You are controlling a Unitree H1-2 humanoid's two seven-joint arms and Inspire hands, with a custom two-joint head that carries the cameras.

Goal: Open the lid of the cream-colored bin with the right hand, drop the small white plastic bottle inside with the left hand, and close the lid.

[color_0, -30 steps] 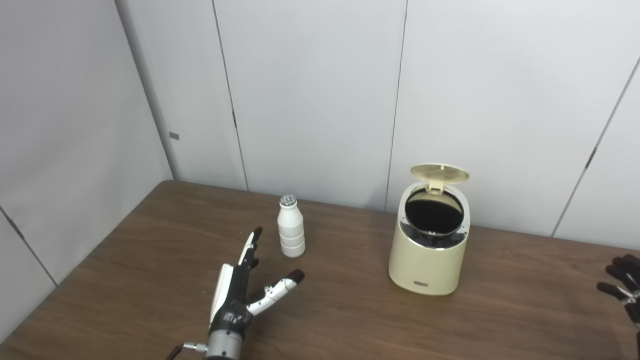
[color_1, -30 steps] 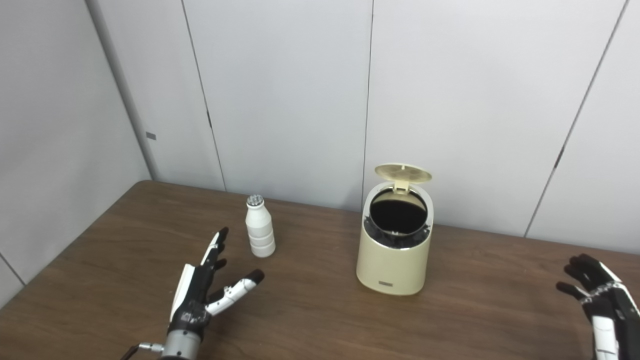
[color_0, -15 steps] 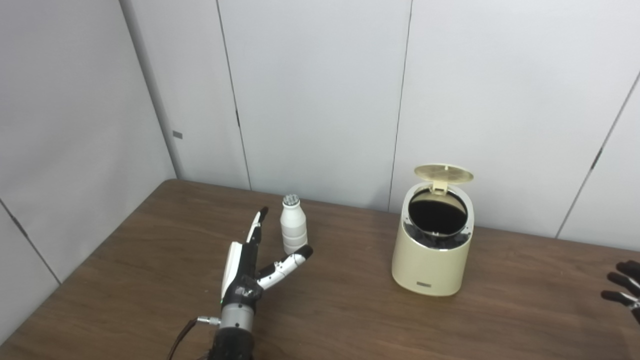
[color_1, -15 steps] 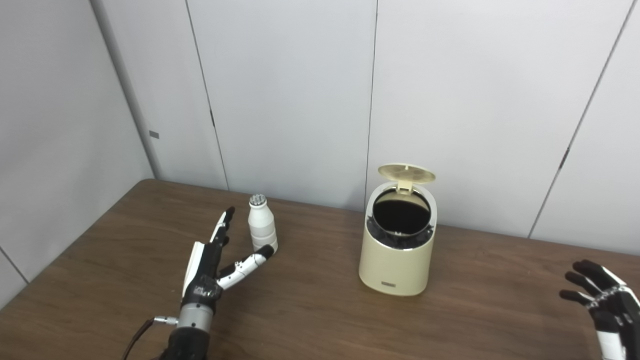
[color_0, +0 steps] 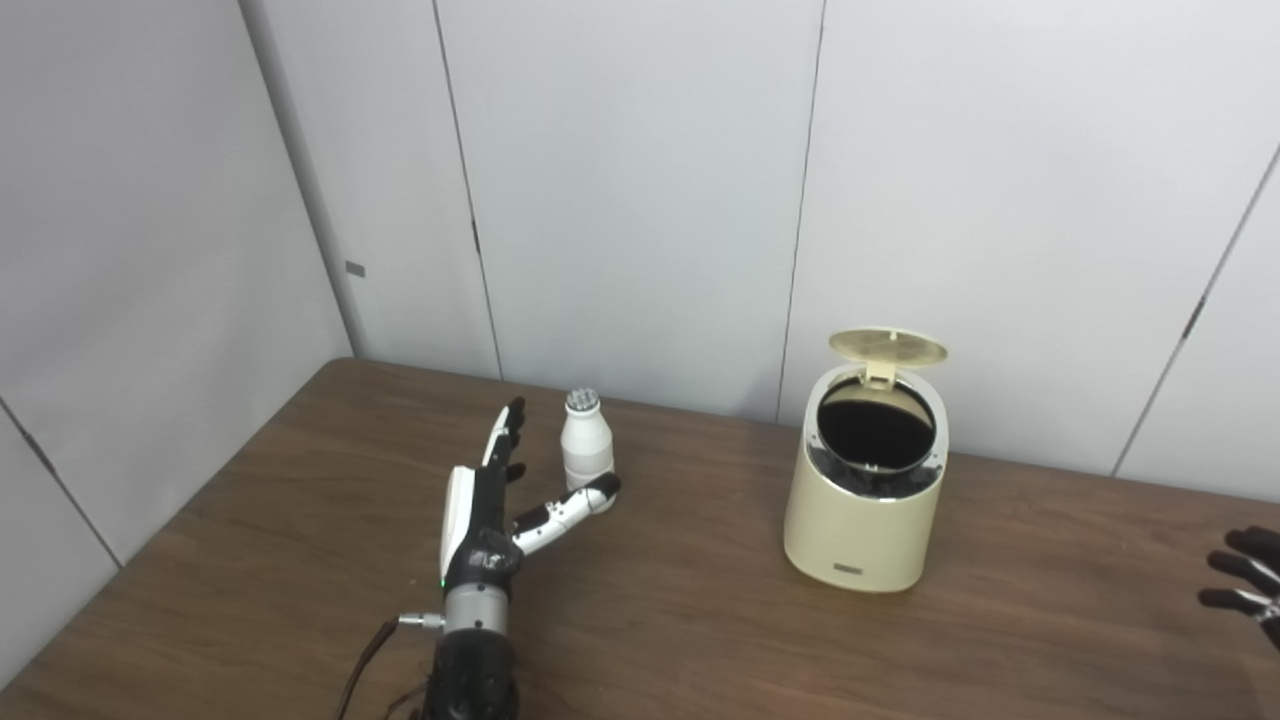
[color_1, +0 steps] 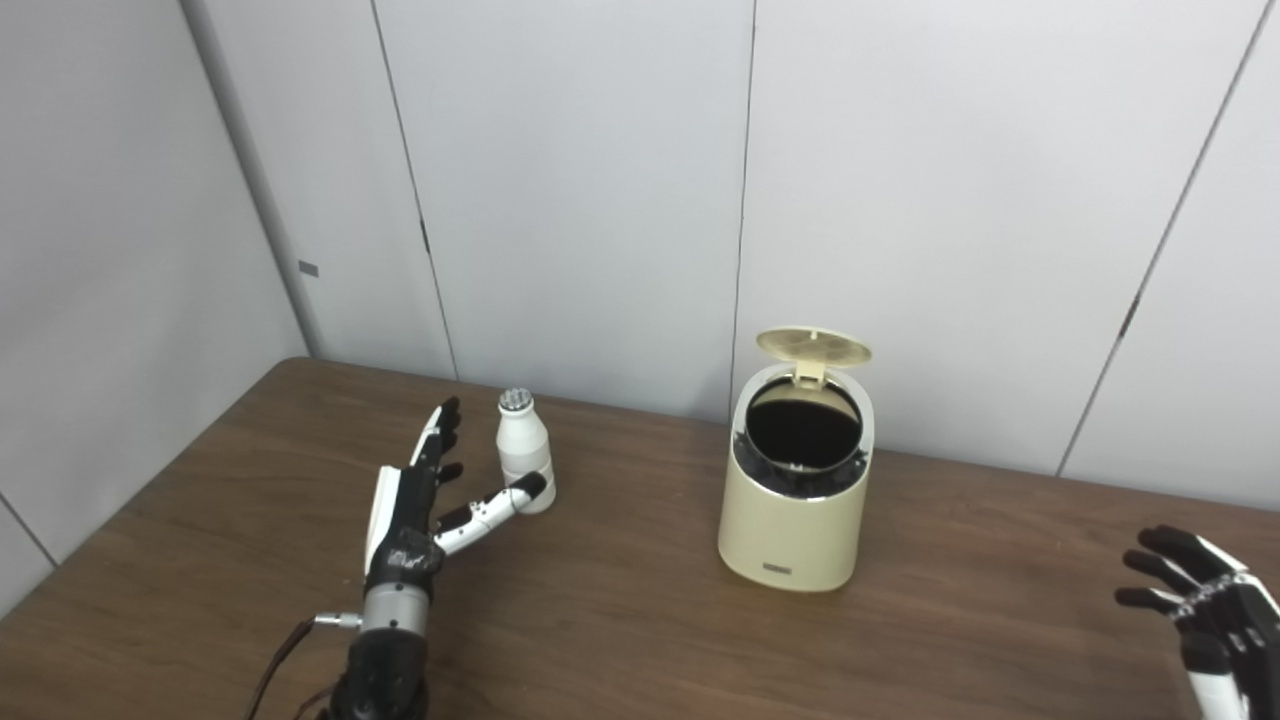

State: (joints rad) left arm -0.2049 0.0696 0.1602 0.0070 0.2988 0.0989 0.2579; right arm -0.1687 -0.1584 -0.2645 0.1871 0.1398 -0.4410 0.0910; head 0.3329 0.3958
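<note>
In the left eye view we see the small white bottle (color_0: 586, 449) standing upright on the brown table (color_0: 700, 620), left of the cream bin (color_0: 862, 520), whose lid (color_0: 887, 347) is tipped up at the far rim. The left hand (color_0: 482, 510) is spread, thumb at the bottle's base, perhaps touching.

In the right eye view the right hand (color_1: 1205, 610) hovers spread and empty at the near right, well apart from the bin.

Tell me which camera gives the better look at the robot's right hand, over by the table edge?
The right eye view. There the right hand shows its spread dark fingers, part of the palm and the white wrist section, holding nothing. In the left eye view only a few fingertips poke in at the picture's right edge, and the rest is cut off.
</note>
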